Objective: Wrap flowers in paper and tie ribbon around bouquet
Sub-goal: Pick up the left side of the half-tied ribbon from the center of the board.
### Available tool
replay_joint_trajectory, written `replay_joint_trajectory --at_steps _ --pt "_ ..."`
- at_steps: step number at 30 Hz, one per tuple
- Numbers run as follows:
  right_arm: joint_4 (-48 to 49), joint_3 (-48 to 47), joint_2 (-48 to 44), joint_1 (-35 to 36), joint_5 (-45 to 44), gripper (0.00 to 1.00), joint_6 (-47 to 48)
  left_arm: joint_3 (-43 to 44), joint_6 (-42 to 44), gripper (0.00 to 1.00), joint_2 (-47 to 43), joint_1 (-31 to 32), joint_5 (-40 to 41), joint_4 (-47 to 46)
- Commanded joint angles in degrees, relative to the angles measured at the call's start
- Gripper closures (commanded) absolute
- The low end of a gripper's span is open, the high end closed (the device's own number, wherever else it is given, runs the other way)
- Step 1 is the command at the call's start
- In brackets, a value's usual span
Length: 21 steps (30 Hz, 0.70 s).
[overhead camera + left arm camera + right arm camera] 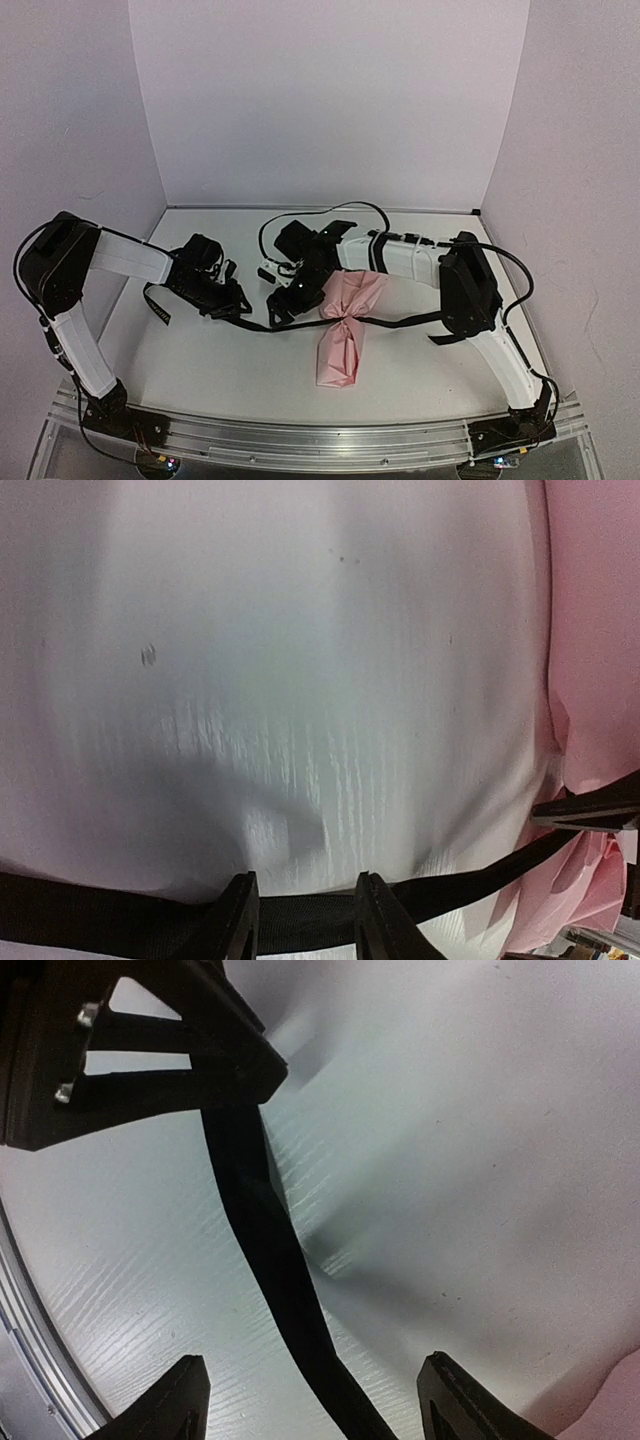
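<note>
bouquet (343, 340) — wrapped in pink paper (590, 630) and laid on the table (220, 370) right of centre, lengthwise front to back.

ribbon (400, 322) — black. It is drawn around the bouquet's waist, where the paper is cinched. One length is run left across the table past both grippers, the other right toward the right arm (470, 285).

left gripper (305, 885) — set low over the ribbon, left of the bouquet. The fingers are parted by a modest gap and the ribbon is seen crossing that gap; a pinch cannot be confirmed.

right gripper (312, 1360) — placed between the left gripper and the bouquet. The fingers are spread wide, with the ribbon passed between them and touched by neither.
</note>
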<state>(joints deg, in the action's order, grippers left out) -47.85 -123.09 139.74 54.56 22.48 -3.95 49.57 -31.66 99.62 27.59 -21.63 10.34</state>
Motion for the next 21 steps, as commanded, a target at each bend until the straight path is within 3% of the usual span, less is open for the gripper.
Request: replay_joint_trajectory --at_steps 1,8,13,17,21 --pt "-0.5 2.9 -0.7 1.0 2.0 0.27 0.0 -3.7 -2.2 0.71 -3.5 3.0 -2.4 -0.5" --pt "-0.5 6.4 -1.5 3.9 1.8 0.31 -0.8 -7.3 -5.4 0.8 -9.1 6.9 -3.4 -0.3" --pt "-0.4 7.6 -1.7 5.3 0.6 0.34 -1.4 -5.1 -4.7 0.76 -12.8 6.9 -0.8 2.6" --pt "0.5 6.2 -1.2 6.5 -3.6 0.34 -2.0 -2.2 -4.5 0.7 -15.2 6.7 5.7 6.4" --pt "0.5 2.7 1.7 7.1 -6.3 0.37 -3.1 -0.9 -4.9 0.68 -18.9 3.6 10.1 9.1"
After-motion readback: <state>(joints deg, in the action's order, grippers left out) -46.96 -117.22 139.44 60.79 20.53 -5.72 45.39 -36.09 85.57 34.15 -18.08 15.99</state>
